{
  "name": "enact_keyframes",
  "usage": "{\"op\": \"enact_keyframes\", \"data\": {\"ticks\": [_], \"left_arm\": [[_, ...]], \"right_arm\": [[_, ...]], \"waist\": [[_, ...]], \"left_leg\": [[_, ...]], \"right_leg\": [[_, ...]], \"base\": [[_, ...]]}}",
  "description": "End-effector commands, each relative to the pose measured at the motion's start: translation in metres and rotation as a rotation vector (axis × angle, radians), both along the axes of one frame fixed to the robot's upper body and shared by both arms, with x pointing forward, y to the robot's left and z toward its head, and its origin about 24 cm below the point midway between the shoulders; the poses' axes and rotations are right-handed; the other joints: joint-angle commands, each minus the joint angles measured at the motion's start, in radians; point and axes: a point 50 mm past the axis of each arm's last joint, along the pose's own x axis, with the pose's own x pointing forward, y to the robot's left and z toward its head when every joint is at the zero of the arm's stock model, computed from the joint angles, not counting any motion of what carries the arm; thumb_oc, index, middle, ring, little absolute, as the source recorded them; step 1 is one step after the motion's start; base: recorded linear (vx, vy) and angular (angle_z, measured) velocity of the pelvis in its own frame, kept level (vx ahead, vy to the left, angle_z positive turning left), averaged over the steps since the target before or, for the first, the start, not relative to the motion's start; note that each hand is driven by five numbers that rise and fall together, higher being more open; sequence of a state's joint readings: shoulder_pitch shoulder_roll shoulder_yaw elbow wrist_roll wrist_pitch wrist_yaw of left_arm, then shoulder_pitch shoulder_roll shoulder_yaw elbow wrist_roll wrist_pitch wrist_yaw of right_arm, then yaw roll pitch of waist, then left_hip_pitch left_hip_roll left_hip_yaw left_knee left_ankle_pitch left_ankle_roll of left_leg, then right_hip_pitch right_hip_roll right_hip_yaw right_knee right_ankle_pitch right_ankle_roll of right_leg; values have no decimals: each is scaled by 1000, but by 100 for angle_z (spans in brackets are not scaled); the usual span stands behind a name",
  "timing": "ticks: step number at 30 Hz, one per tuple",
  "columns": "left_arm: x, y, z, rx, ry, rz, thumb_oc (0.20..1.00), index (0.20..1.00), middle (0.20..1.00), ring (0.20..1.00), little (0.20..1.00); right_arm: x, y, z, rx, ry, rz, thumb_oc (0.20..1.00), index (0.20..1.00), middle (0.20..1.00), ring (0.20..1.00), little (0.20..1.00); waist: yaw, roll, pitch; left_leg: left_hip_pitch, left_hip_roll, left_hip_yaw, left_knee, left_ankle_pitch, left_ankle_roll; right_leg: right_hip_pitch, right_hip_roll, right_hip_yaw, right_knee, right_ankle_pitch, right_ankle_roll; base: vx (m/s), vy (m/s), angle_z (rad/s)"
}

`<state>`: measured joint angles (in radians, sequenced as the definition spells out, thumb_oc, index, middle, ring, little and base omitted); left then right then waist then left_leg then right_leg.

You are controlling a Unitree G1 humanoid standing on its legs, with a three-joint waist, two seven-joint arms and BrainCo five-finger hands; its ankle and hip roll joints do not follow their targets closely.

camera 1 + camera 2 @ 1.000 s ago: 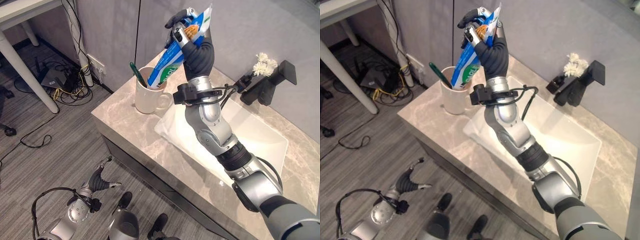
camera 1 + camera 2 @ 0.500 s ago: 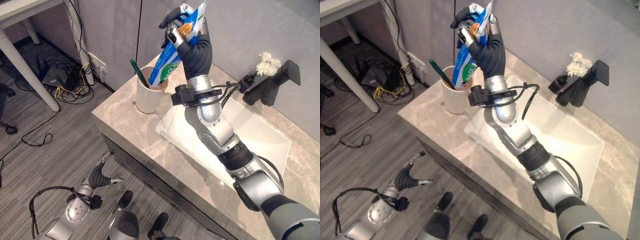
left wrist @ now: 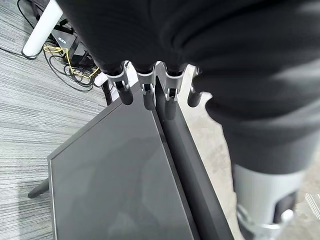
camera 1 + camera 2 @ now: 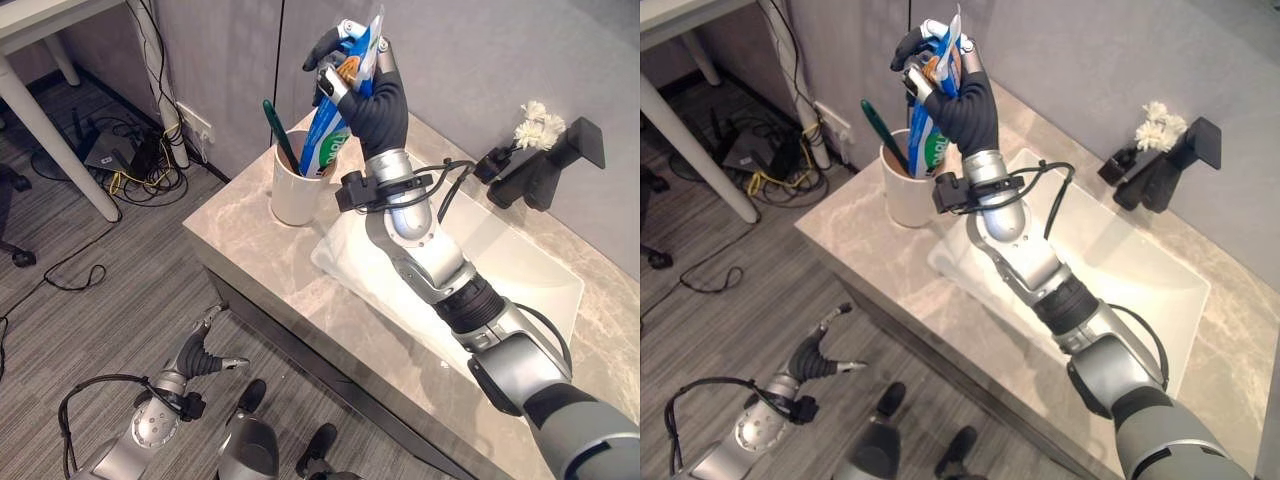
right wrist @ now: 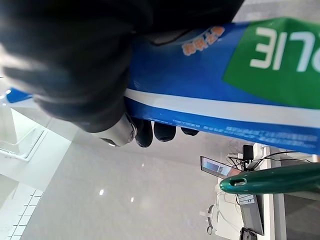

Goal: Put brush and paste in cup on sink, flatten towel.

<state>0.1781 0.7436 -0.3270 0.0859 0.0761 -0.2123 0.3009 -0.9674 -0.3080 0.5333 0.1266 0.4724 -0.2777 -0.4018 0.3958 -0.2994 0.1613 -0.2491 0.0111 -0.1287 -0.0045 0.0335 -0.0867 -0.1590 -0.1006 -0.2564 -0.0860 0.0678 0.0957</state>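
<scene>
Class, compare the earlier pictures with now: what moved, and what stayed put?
The right hand carried the toothpaste leftward and down, its lower end now in the cup beside the toothbrush. It still grips the tube. The cup stayed put, but the brush shifted in it and the left hand rose slightly.

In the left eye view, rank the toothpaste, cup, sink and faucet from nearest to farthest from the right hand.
1. Toothpaste: gripped in the right hand, lower end in the cup.
2. Cup: just below the hand, at the counter's left end, green toothbrush inside.
3. Sink: lower right of the hand.
4. Faucet: far right, by the wall.
</scene>
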Motion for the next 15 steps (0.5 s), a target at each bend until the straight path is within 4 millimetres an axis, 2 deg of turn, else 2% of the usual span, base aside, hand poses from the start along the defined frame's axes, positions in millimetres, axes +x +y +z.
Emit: {"op": "enact_keyframes", "data": {"ticks": [1, 2, 3, 4, 15], "left_arm": [[-1, -1, 17, -23, -81, -41, 1000, 1000, 1000, 1000, 1000], [-1, -1, 18, -25, -84, -42, 1000, 1000, 1000, 1000, 1000], [0, -1, 19, -26, -86, -43, 1000, 1000, 1000, 1000, 1000], [0, -1, 20, -26, -91, -45, 1000, 1000, 1000, 1000, 1000], [-1, -3, 27, -45, -116, -57, 1000, 1000, 1000, 1000, 1000]], "right_arm": [[-12, 5, 37, -20, -174, 19, 354, 354, 354, 354, 354], [-12, 5, 37, -23, -172, 21, 482, 482, 482, 482, 482], [-12, 6, 36, -26, -172, 24, 705, 705, 705, 705, 705], [-11, 5, 36, -32, -171, 18, 1000, 1000, 1000, 1000, 1000], [-11, 0, 39, -30, -199, -40, 1000, 1000, 1000, 1000, 1000]], "waist": [[20, 18, -22], [20, 19, -22], [19, 19, -22], [19, 20, -22], [17, 28, -25]], "left_leg": [[24, -16, -33, -83, 34, 44], [24, -16, -33, -83, 33, 44], [24, -15, -33, -83, 33, 45], [24, -16, -33, -83, 33, 44], [25, -15, -36, -83, 33, 43]], "right_leg": [[47, -62, 46, 1, 61, 81], [47, -61, 46, 1, 60, 81], [47, -61, 47, 1, 60, 81], [46, -60, 46, 1, 61, 81], [49, -58, 42, 2, 59, 80]], "base": [[0, 0, 0], [0, 0, 0], [0, 0, 0], [0, 0, 0], [0, 0, 0]]}}
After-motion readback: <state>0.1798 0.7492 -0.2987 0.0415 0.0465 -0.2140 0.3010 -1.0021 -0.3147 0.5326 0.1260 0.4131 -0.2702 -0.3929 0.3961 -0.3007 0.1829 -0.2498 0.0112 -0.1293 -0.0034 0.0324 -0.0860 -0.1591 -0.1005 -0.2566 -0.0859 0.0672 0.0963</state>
